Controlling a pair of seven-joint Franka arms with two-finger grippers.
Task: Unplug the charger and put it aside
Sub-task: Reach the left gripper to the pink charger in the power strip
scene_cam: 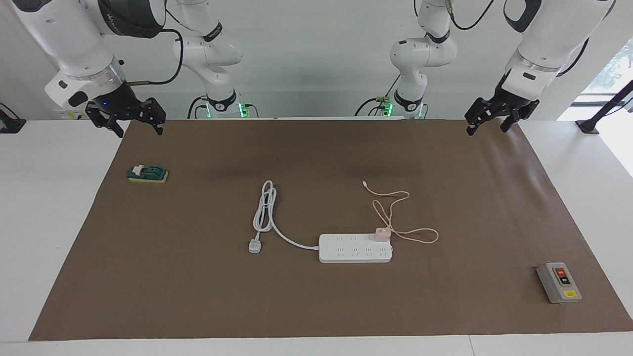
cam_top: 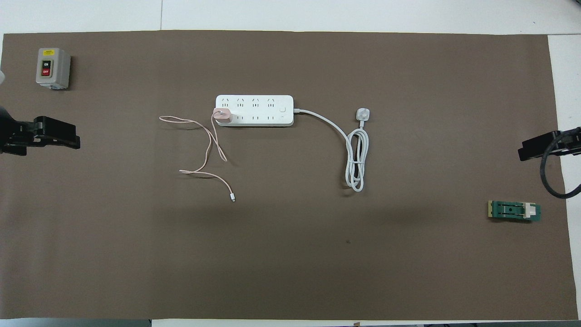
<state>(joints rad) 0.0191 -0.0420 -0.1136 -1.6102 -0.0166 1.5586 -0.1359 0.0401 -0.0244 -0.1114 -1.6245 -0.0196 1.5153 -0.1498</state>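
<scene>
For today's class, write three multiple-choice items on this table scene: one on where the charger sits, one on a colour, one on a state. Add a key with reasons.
1. Where is the charger?
A. Plugged into the power strip at the end toward the left arm
B. Lying beside the green block
C. On the grey switch box

2. What colour is the charger's cable?
A. Black
B. Pale pink
C. Green

3. What are the two hands doing?
A. The left hand grips the charger
B. Both wait in the air at the table's ends, holding nothing
C. The right hand presses on the strip

Key: 1 A, the pink cube stands in an end socket. 2 B, the thin cable loops pink over the brown mat. 3 B, both hang with nothing between their fingers.
</scene>
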